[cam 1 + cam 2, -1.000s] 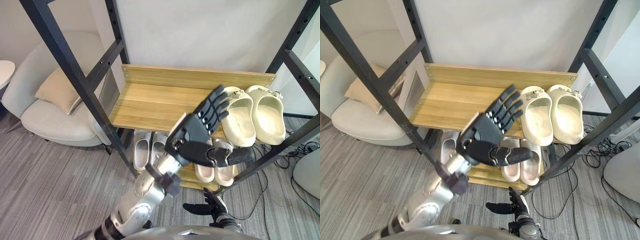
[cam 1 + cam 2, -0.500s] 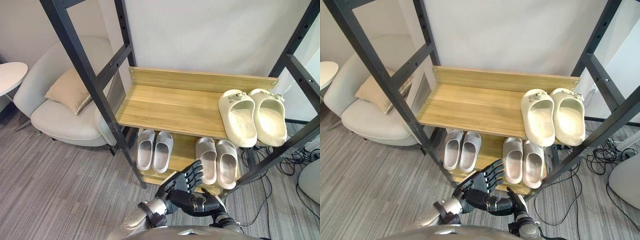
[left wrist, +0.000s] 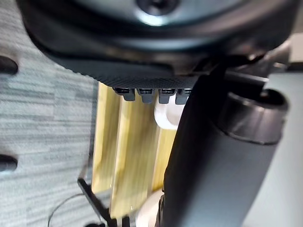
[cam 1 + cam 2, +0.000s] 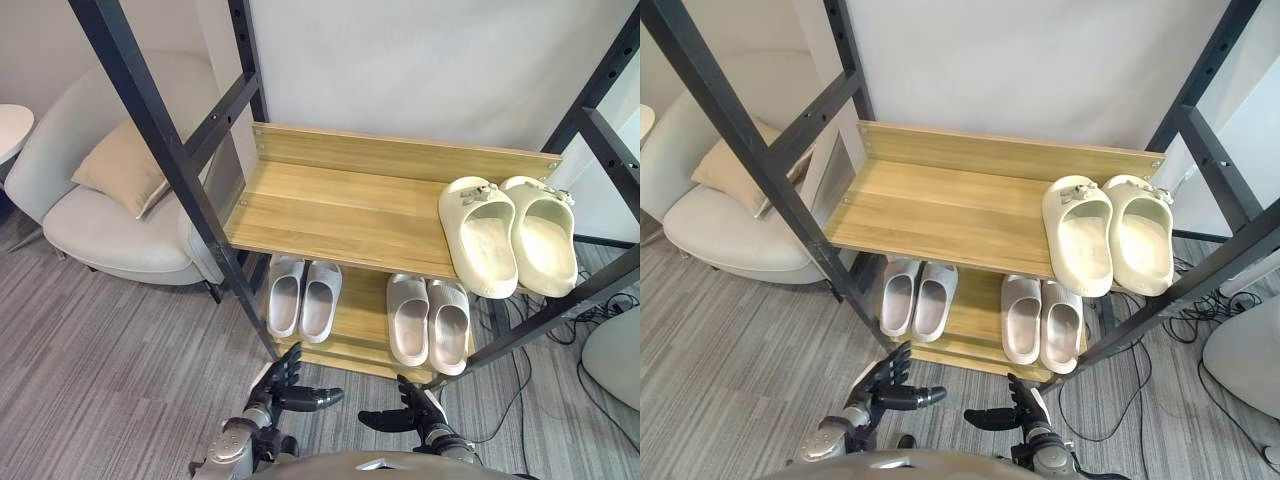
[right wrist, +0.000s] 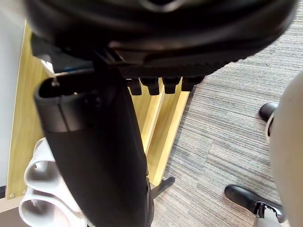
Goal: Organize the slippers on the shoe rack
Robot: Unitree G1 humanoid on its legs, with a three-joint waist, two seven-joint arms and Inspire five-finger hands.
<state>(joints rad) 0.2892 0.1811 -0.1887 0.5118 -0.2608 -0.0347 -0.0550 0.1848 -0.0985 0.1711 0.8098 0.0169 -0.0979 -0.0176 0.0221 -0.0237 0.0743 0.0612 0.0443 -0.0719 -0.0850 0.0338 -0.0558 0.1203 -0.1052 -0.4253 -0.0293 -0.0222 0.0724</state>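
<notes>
Grained wooden shelf, smooth rounded slippers

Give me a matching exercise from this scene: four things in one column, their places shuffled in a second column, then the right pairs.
Things
1. cream slippers
2. pale grey slippers
3. cushion
4. left hand

Places
A. left side of the lower shelf
B. low over the carpet, in front of the rack
C. right end of the upper shelf
D. on the armchair

Pairs: 1-C, 2-A, 3-D, 4-B
</notes>
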